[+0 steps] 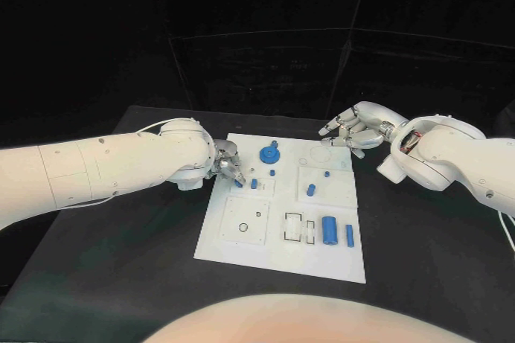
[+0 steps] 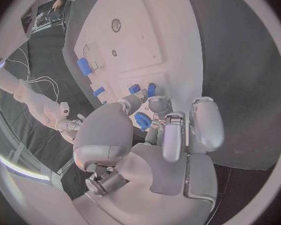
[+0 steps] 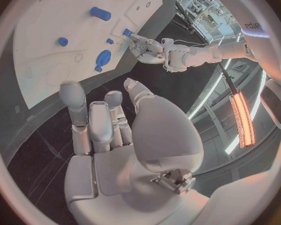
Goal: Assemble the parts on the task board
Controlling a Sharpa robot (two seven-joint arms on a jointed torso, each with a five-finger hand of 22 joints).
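Head view: blue parts (image 1: pixel 330 229) on task board (image 1: pixel 242 246)

Two white arms — silver fingers (image 2: pixel 172 137), thin white cables.

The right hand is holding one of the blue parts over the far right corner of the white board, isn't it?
Not quite: the right hand hovers by that corner of the task board, but the right wrist view shows its fingers apart, holding nothing.

The white task board (image 1: pixel 281 242) lay flat on the black table. Small blue parts (image 1: pixel 330 229) lay on it, and one round blue part (image 1: pixel 271 154) sat near its far edge.
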